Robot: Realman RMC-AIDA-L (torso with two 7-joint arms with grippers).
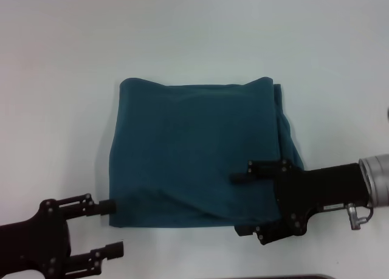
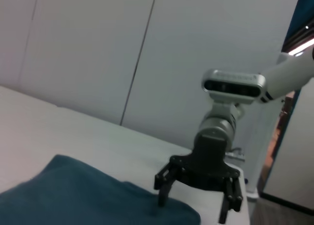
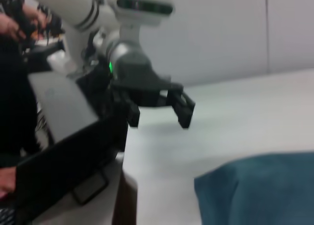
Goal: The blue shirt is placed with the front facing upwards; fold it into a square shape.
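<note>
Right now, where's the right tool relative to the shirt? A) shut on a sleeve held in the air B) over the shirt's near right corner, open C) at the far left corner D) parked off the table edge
B: in the head view the right tool sits open over the near right corner of the folded blue shirt, which lies flat on the table.

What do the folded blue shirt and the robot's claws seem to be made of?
The blue shirt: soft matte cloth, probably cotton knit, judging by its rounded folds and wrinkles. The left gripper and right gripper: rigid matte black parts with visible screws, plastic or coated metal; I cannot tell which.
</note>
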